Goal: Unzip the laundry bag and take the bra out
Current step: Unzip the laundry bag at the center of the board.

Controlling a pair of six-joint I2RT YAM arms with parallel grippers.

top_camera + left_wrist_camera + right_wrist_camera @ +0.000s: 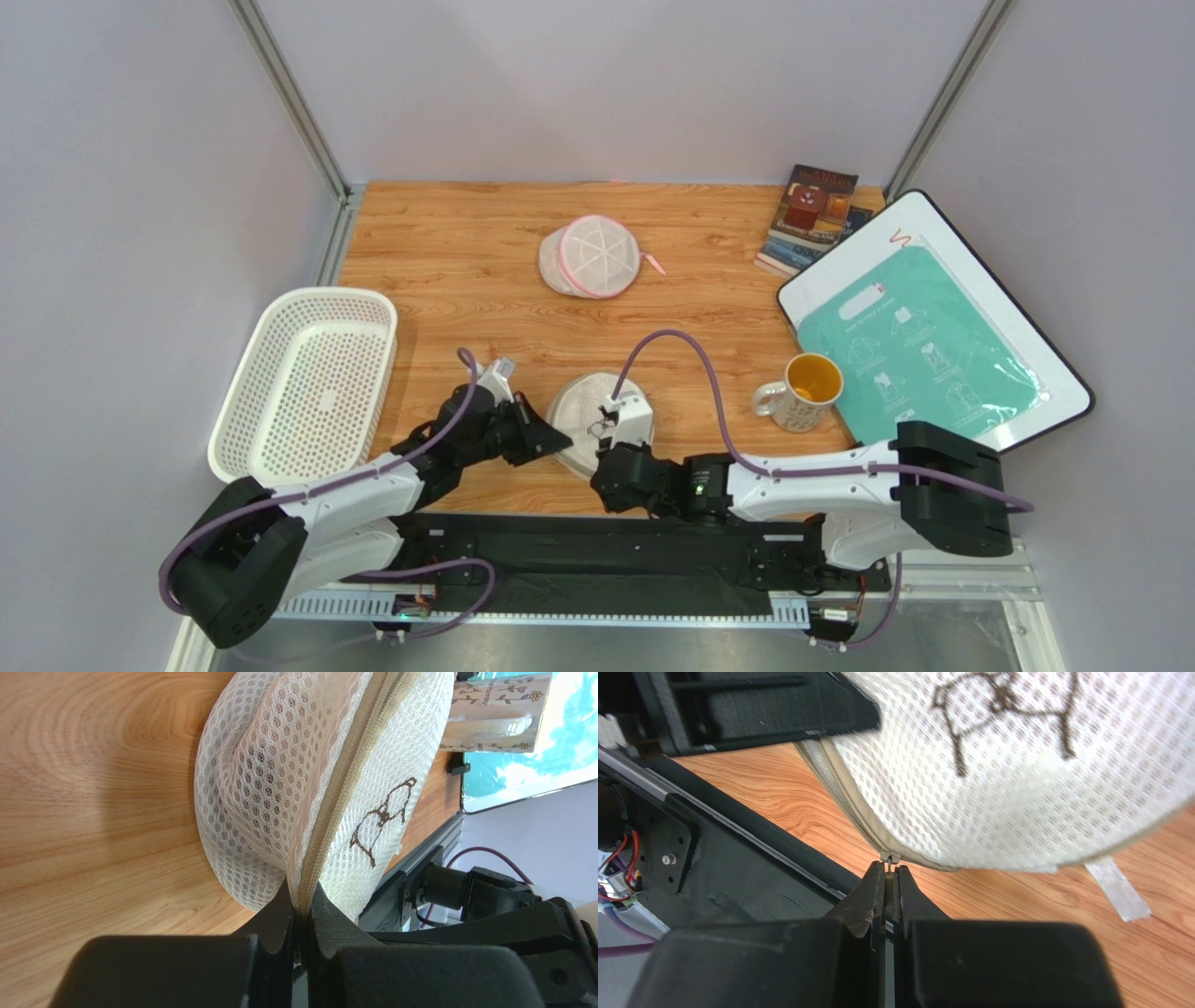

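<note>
The laundry bag (601, 406), a domed beige-white mesh pouch, is tilted up off the wood near the table's front. Its dark bra pictogram (382, 822) faces the right arm. My left gripper (303, 903) is shut on the bag's rim, pinching the beige zip tape (351, 763) and the mesh beside it. My right gripper (891, 871) is shut on the small metal zip pull (889, 857) at the bag's lower edge (1018, 777). In the top view the left gripper (561, 438) and right gripper (612, 431) meet at the bag's near side. The zip looks closed. The bra is hidden.
A white slotted basket (302, 385) sits at the left. A second round mesh pouch with pink trim (596, 256) lies further back. A yellow-lined mug (802, 389), a white board with a teal sheet (926, 329) and books (814, 217) stand at the right.
</note>
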